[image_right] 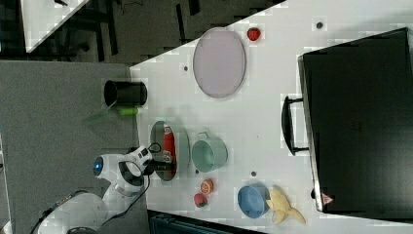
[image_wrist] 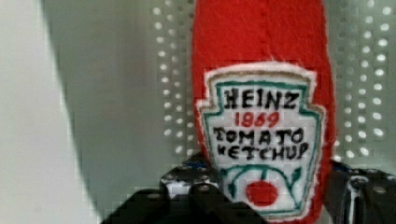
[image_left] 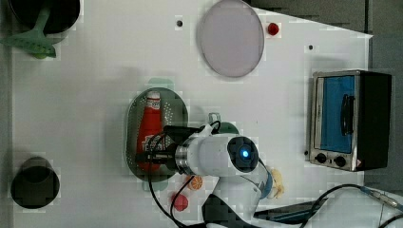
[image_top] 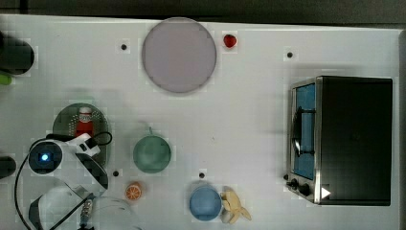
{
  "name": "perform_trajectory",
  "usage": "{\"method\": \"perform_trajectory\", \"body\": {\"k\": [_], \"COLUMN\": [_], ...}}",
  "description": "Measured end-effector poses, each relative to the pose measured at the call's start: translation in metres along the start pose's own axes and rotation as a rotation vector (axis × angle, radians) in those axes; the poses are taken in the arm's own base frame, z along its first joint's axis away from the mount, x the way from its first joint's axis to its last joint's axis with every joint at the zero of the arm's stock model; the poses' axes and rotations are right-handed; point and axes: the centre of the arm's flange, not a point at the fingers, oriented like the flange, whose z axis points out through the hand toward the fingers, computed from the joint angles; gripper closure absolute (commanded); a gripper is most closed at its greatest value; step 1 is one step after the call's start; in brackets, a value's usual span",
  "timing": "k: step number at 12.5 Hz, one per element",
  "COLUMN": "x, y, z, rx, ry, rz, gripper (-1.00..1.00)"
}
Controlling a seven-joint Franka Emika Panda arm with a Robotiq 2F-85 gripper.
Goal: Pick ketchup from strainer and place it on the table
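Ketchup (image_wrist: pixel 261 93) lying in strainer (image_wrist: pixel 140 93), base between fingers (image_wrist: pixel 187 184), grasp uncertain.

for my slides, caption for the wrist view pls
Gripper straddling the base of the ketchup lying in the strainer.

I count one ketchup (image_left: pixel 151 124), one strainer (image_left: pixel 178 110), two strawberries (image_right: pixel 253 33), one orange half (image_top: pixel 133 191), one banana (image_top: pixel 235 206), one teal cup (image_top: pixel 152 154), one blue bowl (image_top: pixel 205 202), one plate (image_top: pixel 178 54), one toaster oven (image_top: pixel 352 139), two dark cups (image_left: pixel 34 183).
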Motion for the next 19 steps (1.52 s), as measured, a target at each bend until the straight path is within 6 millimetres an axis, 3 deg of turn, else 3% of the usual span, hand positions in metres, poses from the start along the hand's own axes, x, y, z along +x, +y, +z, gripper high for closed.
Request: {"method": "perform_trajectory", "body": {"k": [3,5,7,10,13,15,16,19], "x": [-0.004,-0.01,-0.01,0.004,0.026,0.053,0.071,0.141], "y": [-0.005,-0.009,-0.016,-0.049,-0.048,-0.028,-0.007,0.082], "z": [-0.024,-0.059,-0.112,-0.215,-0.29,-0.317,-0.324,-0.34], "rx": [-0.053,-0.11,-0.125,-0.047,-0.048,-0.043,-0.059,-0.075], "ry": [0.014,0.028,0.052,0.158,0.2,0.201,0.192,0.201], "rz": [-0.019,-0.013,0.048,0.084,0.1,0.099,0.105,0.181], "gripper": [-0.21,-0.21,-0.21,-0.21,-0.21,-0.21,-0.21,-0.21]}}
